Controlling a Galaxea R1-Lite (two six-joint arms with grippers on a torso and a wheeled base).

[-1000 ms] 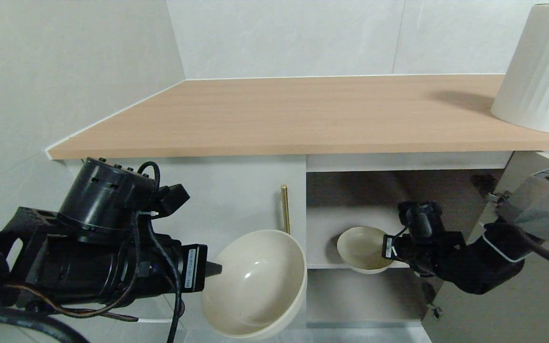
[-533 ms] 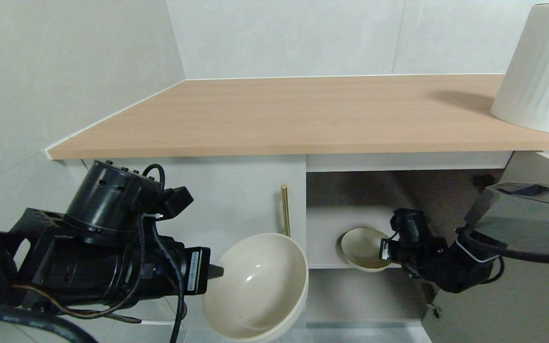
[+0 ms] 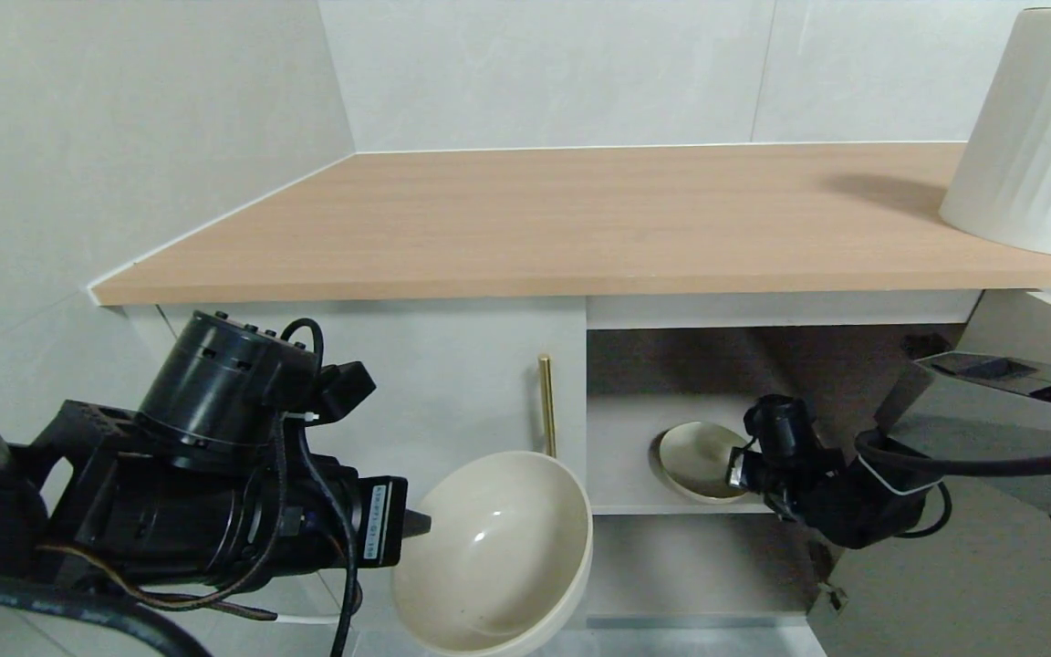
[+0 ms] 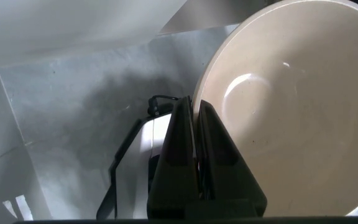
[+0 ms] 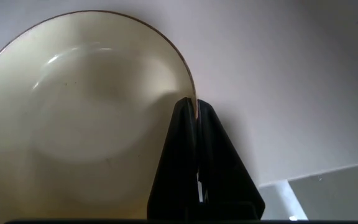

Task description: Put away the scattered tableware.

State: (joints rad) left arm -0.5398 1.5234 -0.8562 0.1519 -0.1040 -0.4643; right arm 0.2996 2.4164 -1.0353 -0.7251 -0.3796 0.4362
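Pinched narrow in the right gripper [image 3: 746, 467], by the rim on its 3 o'clock side: a small shallow cream ceramic bowl [image 3: 697, 459]. Inside the open cupboard bay, tilted over the white upper shelf [image 3: 621, 447], at 3 o'clock from the slim brass door handle [image 3: 546, 406]. In the right wrist view, both fingers [image 5: 180, 134] closed across the thin rim.

Clamped just as narrow in the left gripper [image 3: 418, 523], by the rim on its 9 o'clock side: a large deep cream ceramic bowl [image 3: 503, 557]. Held in the air before the closed white cupboard door [image 3: 452, 365], at 6 o'clock from the handle. Mouth tipped up toward the head camera, well apart from the small bowl.

Judged roughly midway. Small bowl nearly stowed, needing only to be set flat and let go. Large bowl not yet in the bay, and likely to follow. Up at 12 o'clock, the pale wooden counter [image 3: 580, 219], with a white ribbed lampshade [image 3: 1036, 128] at 2 o'clock.

Hidden or hard to read:
- Underside of the small bowl, so impossible to tell whether touching the shelf or just above it.
- Back of the bay, lost in shadow.
- Lower compartment, partly behind the large bowl and the right arm.
- Large bowl, partly cut off in the left wrist view.
- Lampshade, cut off at the 3 o'clock border of the head view.
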